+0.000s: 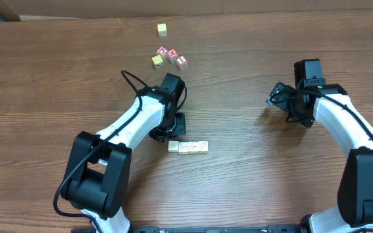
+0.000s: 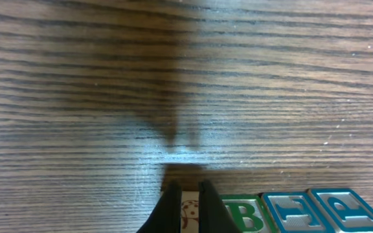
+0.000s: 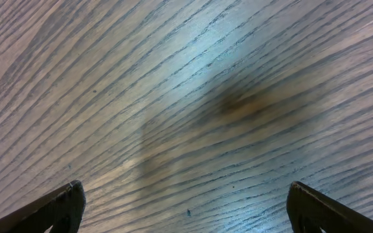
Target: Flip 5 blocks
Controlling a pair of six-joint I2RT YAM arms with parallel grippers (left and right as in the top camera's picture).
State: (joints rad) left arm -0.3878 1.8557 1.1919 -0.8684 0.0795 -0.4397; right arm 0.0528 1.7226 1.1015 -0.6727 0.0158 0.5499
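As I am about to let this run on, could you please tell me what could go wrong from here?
1. The left claw seems to pinch the end block with its fingertips only, so the tiny cube may slip or pop out as it turns.
2. The green-lettered block sits right beside it, so a flip could knock the row askew.

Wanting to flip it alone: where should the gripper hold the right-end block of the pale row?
Come from above and pinch the end block on its near and far faces. These are free, while its left face sits against the next block.
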